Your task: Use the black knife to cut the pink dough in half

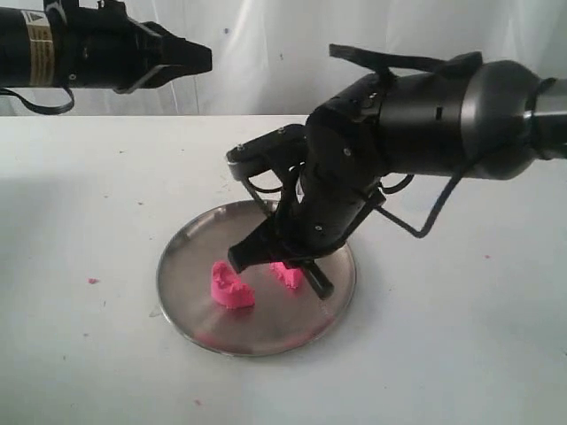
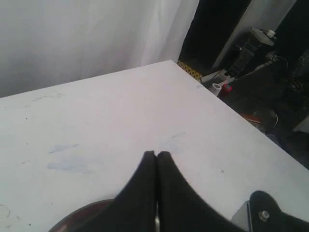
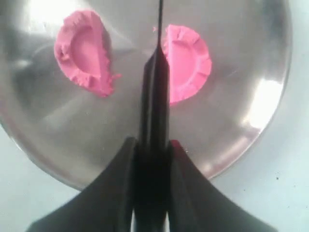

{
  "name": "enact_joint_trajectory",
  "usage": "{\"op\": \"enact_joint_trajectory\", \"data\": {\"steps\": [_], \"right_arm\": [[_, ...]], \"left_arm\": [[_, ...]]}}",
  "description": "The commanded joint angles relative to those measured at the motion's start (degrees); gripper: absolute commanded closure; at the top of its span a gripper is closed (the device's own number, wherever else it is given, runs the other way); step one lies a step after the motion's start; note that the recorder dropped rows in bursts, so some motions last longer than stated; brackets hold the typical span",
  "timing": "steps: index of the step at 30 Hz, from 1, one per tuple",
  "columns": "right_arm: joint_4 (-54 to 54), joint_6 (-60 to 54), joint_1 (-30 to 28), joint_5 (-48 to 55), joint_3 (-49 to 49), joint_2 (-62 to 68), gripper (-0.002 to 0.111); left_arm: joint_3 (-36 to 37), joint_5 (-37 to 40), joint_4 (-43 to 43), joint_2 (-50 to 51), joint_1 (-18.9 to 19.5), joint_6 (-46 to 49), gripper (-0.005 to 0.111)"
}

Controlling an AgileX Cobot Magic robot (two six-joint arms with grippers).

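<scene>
- Right gripper (image 3: 152, 147): jaws drawn in narrow, clamped on the handle of the black knife (image 3: 155, 96). The blade runs straight out from between the fingers, which I judge keeps the edge in line with the wrist for a downward press.
- Black knife: edge held down over the steel plate (image 1: 190, 257), in the gap between the two pieces of dough. The wrist view shows it just beside the cut face of one piece; whether it touches is not clear.
- Pink dough: two half-moon pieces on the plate, at lower centre of the exterior view. One piece (image 1: 232, 285) lies left of the blade. The other piece (image 1: 288, 274) lies right of it, partly hidden under the gripper. They are apart, with bare steel between them, so the cut reads as done.
- Left gripper (image 1: 190, 57): at upper left of the exterior view, raised well clear of the plate. Its fingers are pressed together and it has hold of nothing. It looks parked out of the cutting arm's way.
- Steel plate: lies flat on the white table (image 1: 461, 354), with pink smears near its front rim.
- Pink crumbs (image 1: 92, 281): on the table left of the plate, away from the work.
- Obstructions: none between knife and dough. The right arm's bulk hides much of the right-hand piece from the exterior view.
</scene>
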Motion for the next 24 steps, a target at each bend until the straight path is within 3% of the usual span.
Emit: {"op": "enact_joint_trajectory", "data": {"steps": [1,7,13,24], "right_arm": [[-4.8,15.1,-0.4,-8.4,5.4,-4.4,0.108],[-4.4,36.3,-0.9,-28.6,19.6,-9.1,0.108],[2.8,40.7,-0.9,-43.4,27.5,-9.1,0.108],[3.9,43.5,-1.2,-45.5,32.1,-9.0,0.108]], "left_arm": [[0.2,0.0,3.6,-2.5,-0.1,-3.0,0.107],[1.6,-0.8,3.6,-5.2,-0.1,-4.0,0.107],[1.7,-2.6,3.6,-5.8,-0.1,-3.9,0.107],[1.7,-2.5,3.6,-5.8,-0.1,-3.9,0.107]]}}
